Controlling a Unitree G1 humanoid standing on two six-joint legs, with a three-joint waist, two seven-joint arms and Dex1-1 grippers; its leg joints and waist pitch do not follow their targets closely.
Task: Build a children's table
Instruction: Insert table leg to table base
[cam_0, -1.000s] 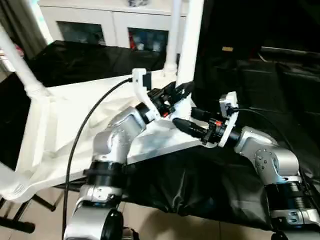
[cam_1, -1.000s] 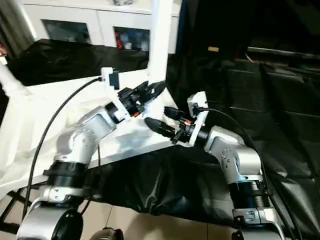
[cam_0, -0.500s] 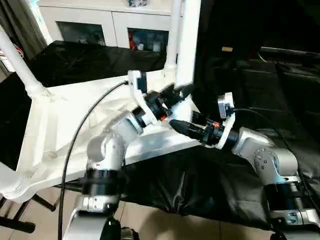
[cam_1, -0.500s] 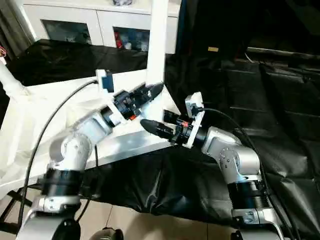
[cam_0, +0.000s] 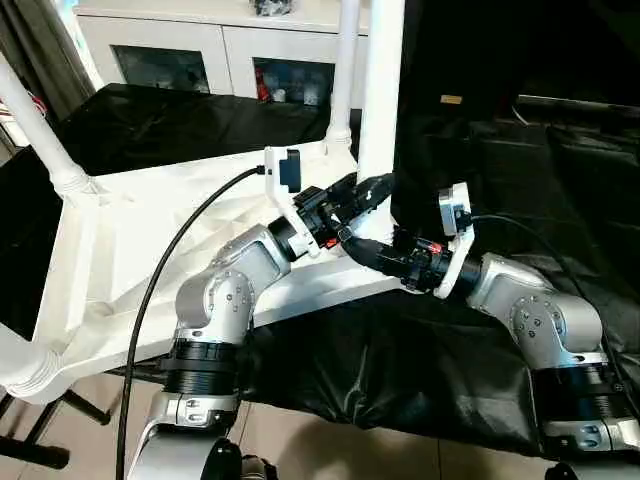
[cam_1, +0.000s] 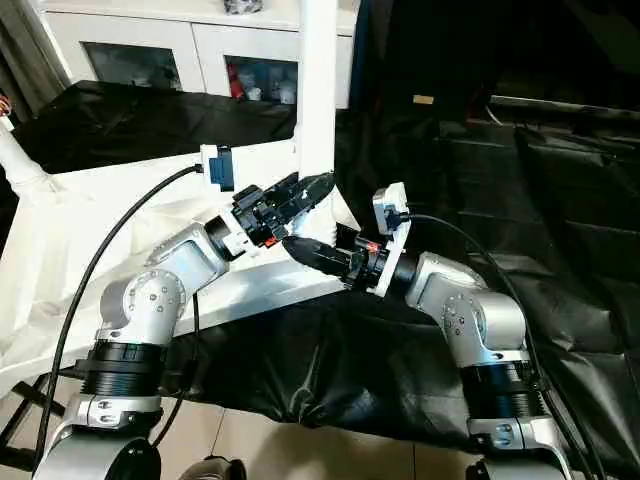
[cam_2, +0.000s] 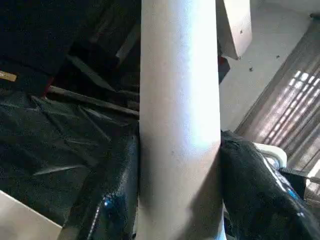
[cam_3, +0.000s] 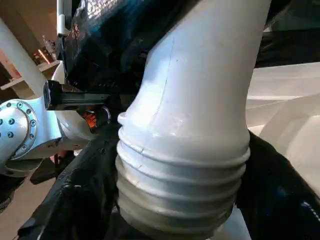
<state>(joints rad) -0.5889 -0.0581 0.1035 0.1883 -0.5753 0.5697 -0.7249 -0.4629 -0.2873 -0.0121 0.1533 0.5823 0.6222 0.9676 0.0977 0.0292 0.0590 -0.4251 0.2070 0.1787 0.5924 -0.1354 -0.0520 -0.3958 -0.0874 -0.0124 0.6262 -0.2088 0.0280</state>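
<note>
Left wrist view: my left gripper clamps the near leg mid-shaft. My right gripper pinches its ribbed base at the tabletop corner, on the black table. Smooth, stiff, probably light; I'd grip low.

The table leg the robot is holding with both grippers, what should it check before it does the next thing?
1. Left gripper around the leg: ok, a finger on each side of the tube.
2. Right gripper at the leg's flared, ribbed end: ok, fingers on both sides.
3. Leg standing upright at the tabletop corner: ok.
4. Leg pushed fully into its socket: cannot tell, the grippers hide the joint.
5. Other legs standing in their corners: ok for those in view, far leg and left leg.
</note>
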